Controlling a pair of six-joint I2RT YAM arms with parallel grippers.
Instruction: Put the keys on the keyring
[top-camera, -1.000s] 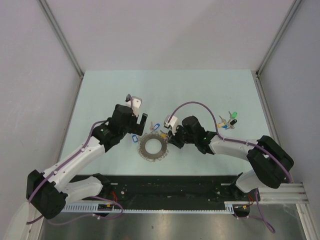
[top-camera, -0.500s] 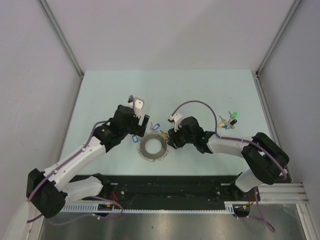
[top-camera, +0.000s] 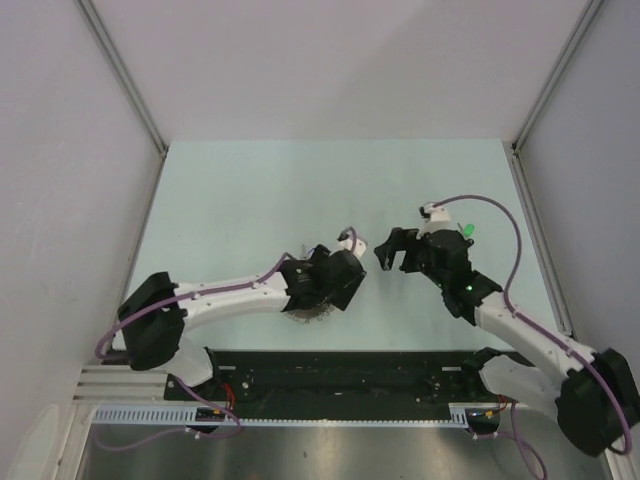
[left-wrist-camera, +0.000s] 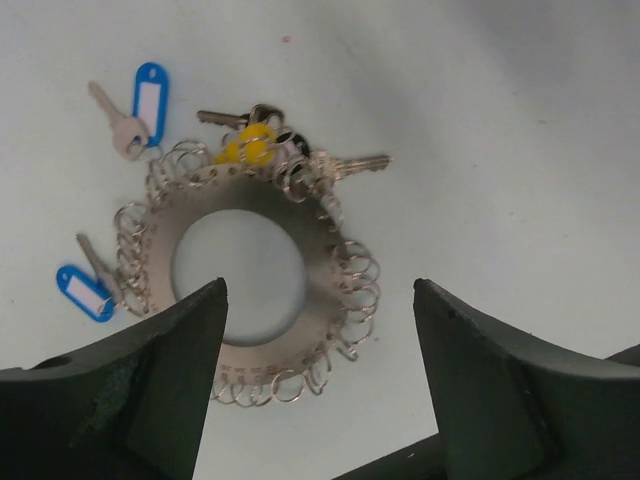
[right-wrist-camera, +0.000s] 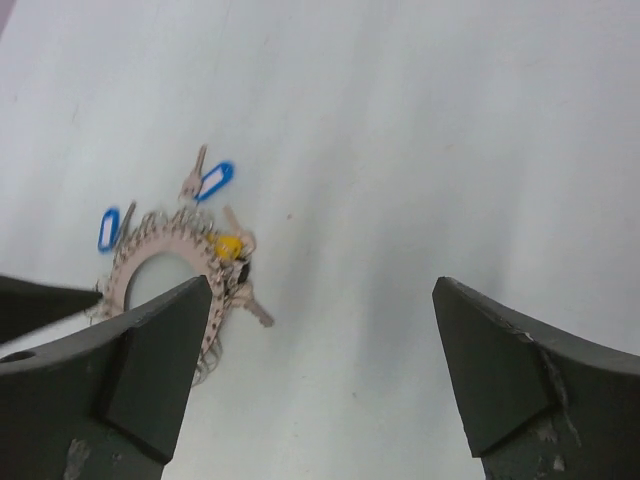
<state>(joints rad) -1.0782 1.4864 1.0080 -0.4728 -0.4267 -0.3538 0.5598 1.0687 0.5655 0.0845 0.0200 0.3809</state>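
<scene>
Pale mint-green laminate covers the table (top-camera: 250, 190), matt and plain, with soft shadows under the arms. Off-white panel walls (top-camera: 330, 60) close it in on three sides, joined by slim aluminium posts (top-camera: 125, 75) that slant up from the far corners. Along the near edge a black rail (top-camera: 340, 372) carries both arm bases. In front of it come a white slotted cable strip (top-camera: 300, 412) and a sheet of brushed grey metal.

The keyring (left-wrist-camera: 322, 262) lies flat on the table near the middle of its near half. It is a dull grey disc with a round hole and small wire loops all round its rim. From above it is mostly hidden under the left gripper (top-camera: 330, 280), which hangs over it with its fingers (left-wrist-camera: 150, 380) spread wide, one over the ring and the other off beside it, pinching nothing. The right gripper (top-camera: 396, 260) hovers well to the right of the ring, its fingers (right-wrist-camera: 520, 370) also spread wide with only bare table between them.

Several keys cluster at the ring's rim. A yellow-capped key (left-wrist-camera: 250, 148) and a black-capped one touch the loops, and a bare silver key (left-wrist-camera: 355, 163) points outward beside them. Whether any of them is threaded through a loop I cannot tell. A green-capped key (top-camera: 466, 232) lies apart, just beyond the right arm.

Two blue tags (left-wrist-camera: 150, 95) with keys attached sit against the ring's other side. Each holds a white paper insert, and any writing on them is too small to read.
</scene>
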